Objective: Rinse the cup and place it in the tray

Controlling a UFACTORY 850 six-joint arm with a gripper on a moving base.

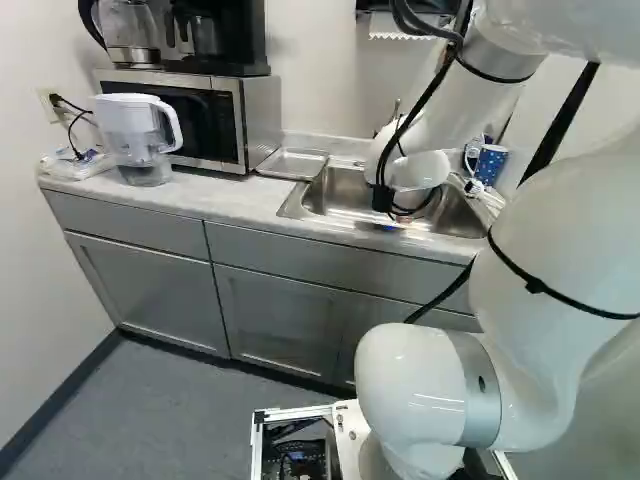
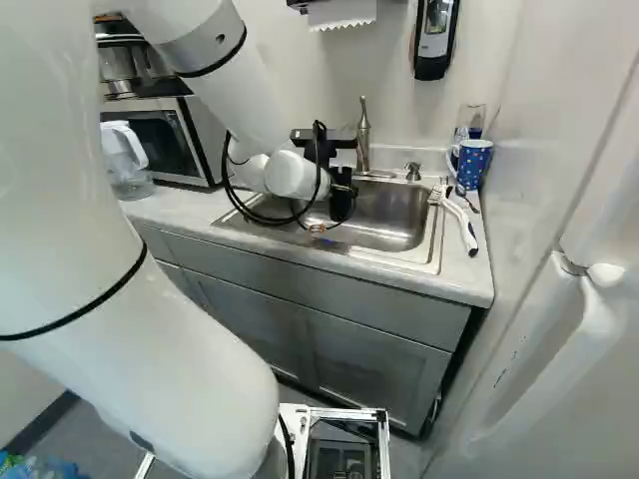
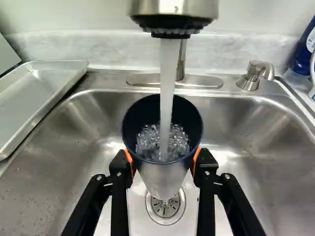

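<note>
1. Your black two-fingered gripper with orange pads (image 3: 163, 161) grips the tapered, dark-lined metallic cup (image 3: 163, 178) from both sides, above the stainless steel sink (image 3: 256, 130).
2. Water (image 3: 167, 83) pours from the silver tap head (image 3: 174, 9) and churns inside the cup.
3. The shallow silver metal tray (image 3: 51, 86) lies beside the sink.
4. Wet walls and growing water weight could let the cup slip; lifting straight up could strike the tap head; moving trayward before emptying could spill water over the counter (image 1: 190, 200).
</note>
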